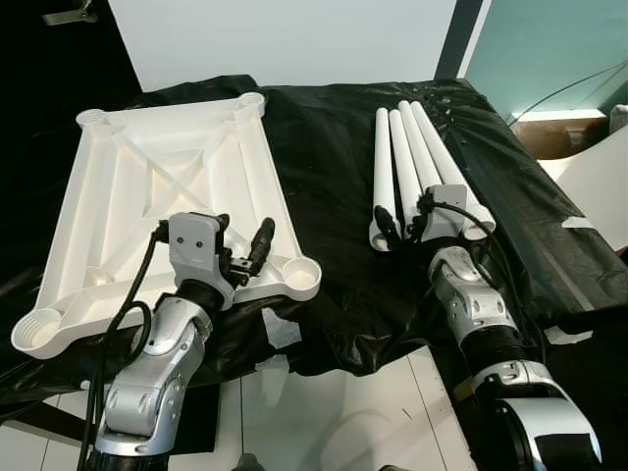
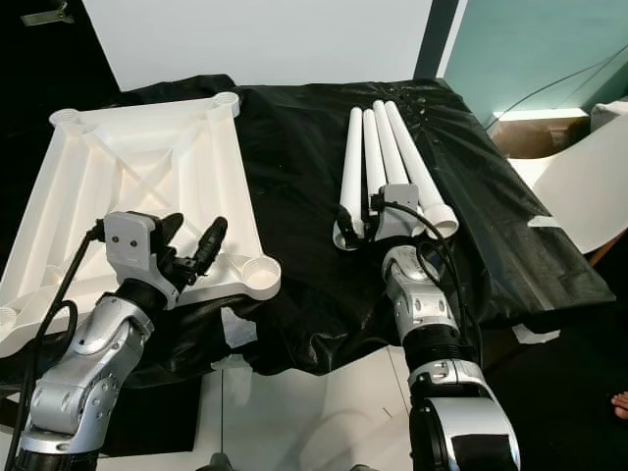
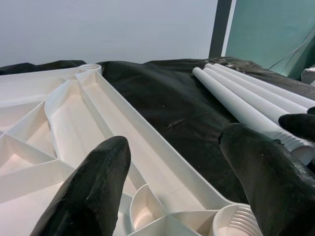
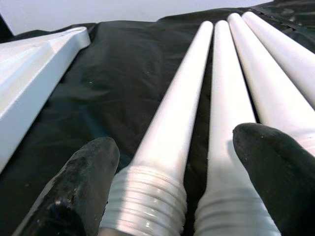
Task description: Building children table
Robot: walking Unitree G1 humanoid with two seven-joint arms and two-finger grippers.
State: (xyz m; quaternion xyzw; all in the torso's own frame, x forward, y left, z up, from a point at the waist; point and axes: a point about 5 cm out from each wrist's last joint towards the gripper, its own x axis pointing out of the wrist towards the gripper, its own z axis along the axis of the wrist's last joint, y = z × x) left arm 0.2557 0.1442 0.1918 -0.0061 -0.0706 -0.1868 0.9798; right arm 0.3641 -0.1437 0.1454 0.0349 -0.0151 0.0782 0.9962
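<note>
Lay spread over the work surface, a black sheet (image 1: 334, 196), wrinkled and draped past the near edge. Rested on the sheet's left part, a white tabletop (image 1: 162, 211), upside down, ribs crossing inside it and a round threaded socket at each corner. Lay on the sheet right of the tabletop and well apart from it, four white legs (image 1: 417, 162), side by side, threaded ends toward the robot, far ends pointing away.

Hovered over the tabletop's near right corner, the left gripper (image 1: 245, 253), fingers (image 3: 93, 191) parted and grasping nothing; beneath and between them in the wrist view, the corner socket (image 3: 236, 223) and the tabletop's long right rim. Held clear of the plastic, the fingertips.

Sat at the legs' near ends, right of the tabletop, the right gripper (image 2: 358, 218), fingers (image 4: 83, 177) spread wide and closed on nothing. Lay between those fingers in the wrist view, the threaded ends of the two legs nearest the tabletop, with the other two just beyond the outer finger. Seen at the edge of that same view, across bare sheet, the tabletop's rim.
</note>
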